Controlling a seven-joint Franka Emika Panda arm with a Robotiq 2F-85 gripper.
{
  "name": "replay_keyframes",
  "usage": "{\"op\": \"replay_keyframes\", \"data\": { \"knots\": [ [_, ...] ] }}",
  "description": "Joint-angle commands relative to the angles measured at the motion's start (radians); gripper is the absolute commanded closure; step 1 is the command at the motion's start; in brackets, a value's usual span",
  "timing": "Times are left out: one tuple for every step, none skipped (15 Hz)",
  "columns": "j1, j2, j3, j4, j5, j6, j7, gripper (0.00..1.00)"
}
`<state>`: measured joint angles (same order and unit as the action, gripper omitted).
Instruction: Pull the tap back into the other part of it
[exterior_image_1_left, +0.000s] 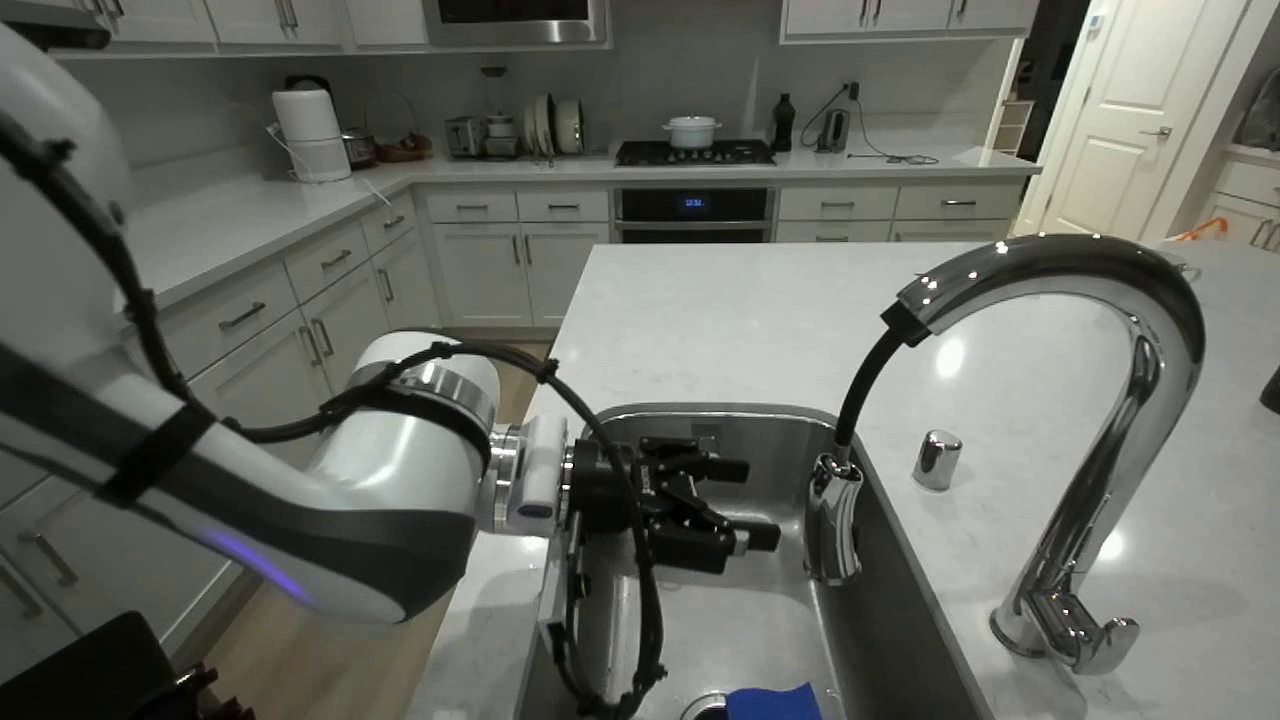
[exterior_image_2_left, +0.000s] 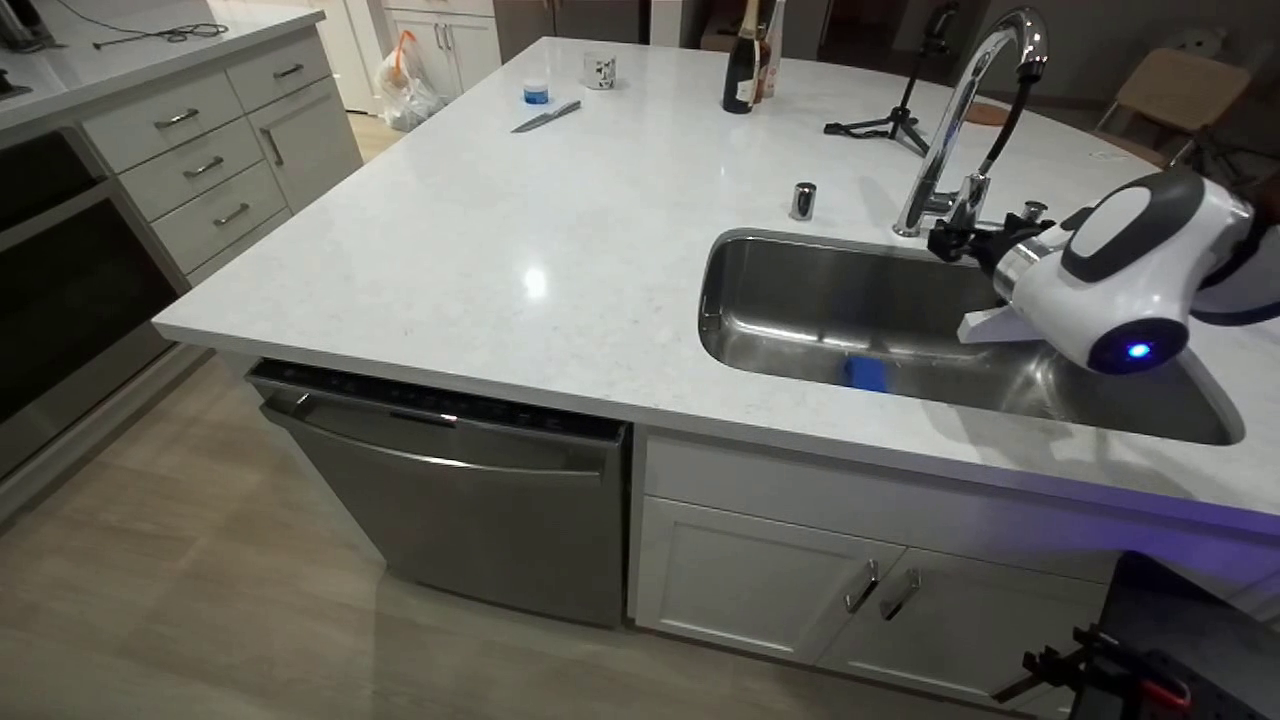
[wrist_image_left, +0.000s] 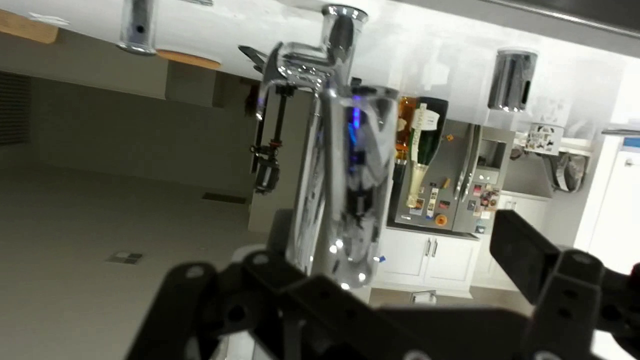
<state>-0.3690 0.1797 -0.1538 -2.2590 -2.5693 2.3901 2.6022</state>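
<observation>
The gooseneck faucet arched high. Facing it, the gripper had its fingers spread apart. The tap hung between faucet and gripper, just beyond the fingertips (on a black hose from the faucet's mouth).

White shaker cabinets; stainless dishwasher, set into white-topped island; built-in oven, blue display lit, below black cooktop; white panelled door; pale wood-look floor; stainless refrigerator bearing magnets.
</observation>
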Motion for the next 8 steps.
{"op": "replay_keyframes", "data": {
  "knots": [
    [-0.033, 0.072, 0.085, 0.098, 0.002, -0.048, 0.0, 0.0],
    [-0.034, 0.089, 0.093, 0.115, 0.002, -0.059, 0.0, 0.0],
    [-0.037, 0.105, 0.1, 0.129, 0.005, -0.068, 0.0, 0.0],
    [-0.031, 0.117, 0.091, 0.137, 0.013, -0.078, 0.0, 0.0],
    [-0.022, 0.129, 0.078, 0.143, 0.021, -0.086, 0.0, 0.0],
    [0.005, 0.135, 0.047, 0.148, 0.043, -0.085, -0.007, 0.0],
    [0.005, 0.142, 0.041, 0.155, 0.071, -0.09, -0.02, 0.0],
    [0.005, 0.144, 0.034, 0.157, 0.101, -0.095, -0.031, 0.0]
  ]
}}
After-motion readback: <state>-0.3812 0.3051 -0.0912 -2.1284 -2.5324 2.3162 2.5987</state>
